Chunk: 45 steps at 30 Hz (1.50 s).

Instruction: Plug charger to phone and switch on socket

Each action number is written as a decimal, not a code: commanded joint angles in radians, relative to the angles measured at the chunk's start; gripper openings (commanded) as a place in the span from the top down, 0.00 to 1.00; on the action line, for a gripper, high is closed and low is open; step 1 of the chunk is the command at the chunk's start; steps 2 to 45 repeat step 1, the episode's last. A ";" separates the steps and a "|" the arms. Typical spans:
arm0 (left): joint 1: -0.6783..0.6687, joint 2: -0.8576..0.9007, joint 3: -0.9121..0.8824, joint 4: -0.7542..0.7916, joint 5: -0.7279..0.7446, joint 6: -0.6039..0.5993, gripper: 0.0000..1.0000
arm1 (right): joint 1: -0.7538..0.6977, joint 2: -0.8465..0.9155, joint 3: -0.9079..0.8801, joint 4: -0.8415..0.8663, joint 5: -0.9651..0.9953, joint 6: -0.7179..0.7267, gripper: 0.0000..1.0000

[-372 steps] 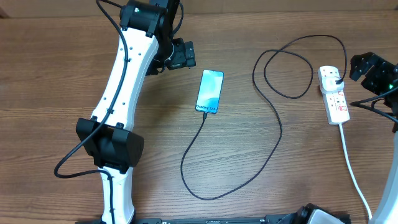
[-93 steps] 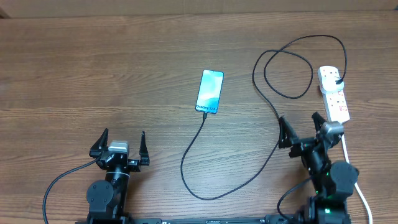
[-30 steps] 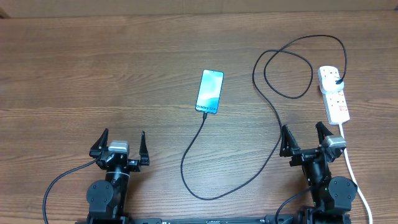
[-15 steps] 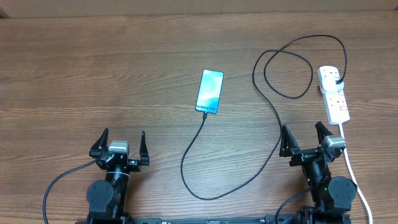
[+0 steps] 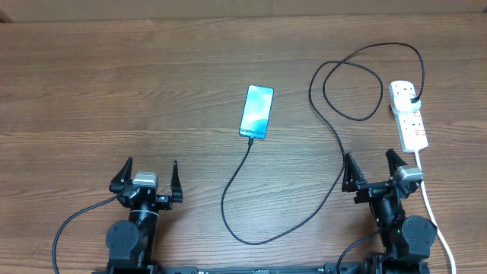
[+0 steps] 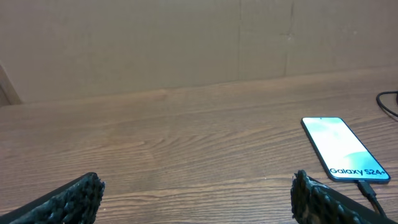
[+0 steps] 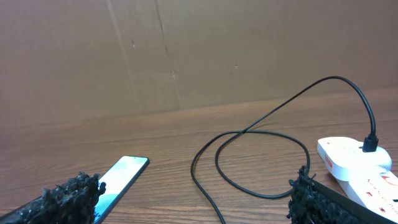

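The phone (image 5: 256, 112) lies face up mid-table with its light blue screen showing, and also appears in the left wrist view (image 6: 344, 148) and the right wrist view (image 7: 121, 174). The black charger cable (image 5: 335, 129) loops from the phone's near end (image 6: 367, 186) across the table. Its black plug (image 5: 413, 97) sits in the white socket (image 5: 409, 116) at the right. My left gripper (image 5: 150, 169) stands open at the near left, far from the phone. My right gripper (image 5: 370, 161) stands open at the near right, beside the cable and just short of the socket (image 7: 360, 163).
The socket's thick white cord (image 5: 434, 213) runs down the right side past my right arm. A brown cardboard wall (image 7: 186, 56) backs the far edge of the wooden table (image 5: 114, 91).
Earlier the left arm reached out beside the phone and the right gripper was at the socket. Both have since drawn back to the near edge. Nothing has moved in the last second.
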 commanded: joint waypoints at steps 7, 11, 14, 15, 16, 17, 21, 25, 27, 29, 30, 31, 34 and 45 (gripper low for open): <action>0.007 -0.011 -0.004 -0.001 0.010 0.023 0.00 | 0.006 -0.011 -0.011 0.006 0.010 -0.003 0.00; 0.007 -0.011 -0.004 -0.001 0.010 0.023 0.00 | 0.006 -0.011 -0.011 0.006 0.010 -0.003 0.00; 0.007 -0.011 -0.004 -0.001 0.010 0.023 0.00 | 0.006 -0.011 -0.011 0.006 0.010 -0.003 0.00; 0.007 -0.011 -0.004 -0.001 0.010 0.023 0.00 | 0.006 -0.011 -0.011 0.006 0.010 -0.003 0.00; 0.007 -0.011 -0.004 -0.001 0.010 0.023 0.00 | 0.006 -0.011 -0.011 0.006 0.010 -0.003 0.00; 0.007 -0.011 -0.004 -0.001 0.010 0.023 0.00 | 0.006 -0.011 -0.011 0.006 0.010 -0.003 0.00; 0.007 -0.011 -0.004 -0.001 0.010 0.023 0.00 | 0.006 -0.011 -0.011 0.006 0.010 -0.003 0.00; 0.007 -0.011 -0.004 -0.001 0.010 0.023 0.00 | 0.006 -0.011 -0.011 0.006 0.010 -0.003 0.00; 0.007 -0.011 -0.004 -0.001 0.010 0.023 0.00 | 0.006 -0.011 -0.011 0.006 0.010 -0.003 0.00; 0.007 -0.011 -0.004 -0.001 0.010 0.023 0.00 | 0.006 -0.011 -0.011 0.006 0.010 -0.003 0.00; 0.007 -0.011 -0.004 -0.001 0.010 0.023 0.00 | 0.006 -0.011 -0.011 0.006 0.010 -0.003 0.00; 0.007 -0.011 -0.004 -0.001 0.010 0.023 0.00 | 0.006 -0.011 -0.011 0.006 0.010 -0.003 0.00; 0.007 -0.011 -0.004 -0.001 0.010 0.023 0.00 | 0.006 -0.011 -0.011 0.006 0.010 -0.003 0.00; 0.007 -0.011 -0.004 -0.001 0.010 0.023 0.00 | 0.006 -0.011 -0.011 0.006 0.010 -0.003 0.00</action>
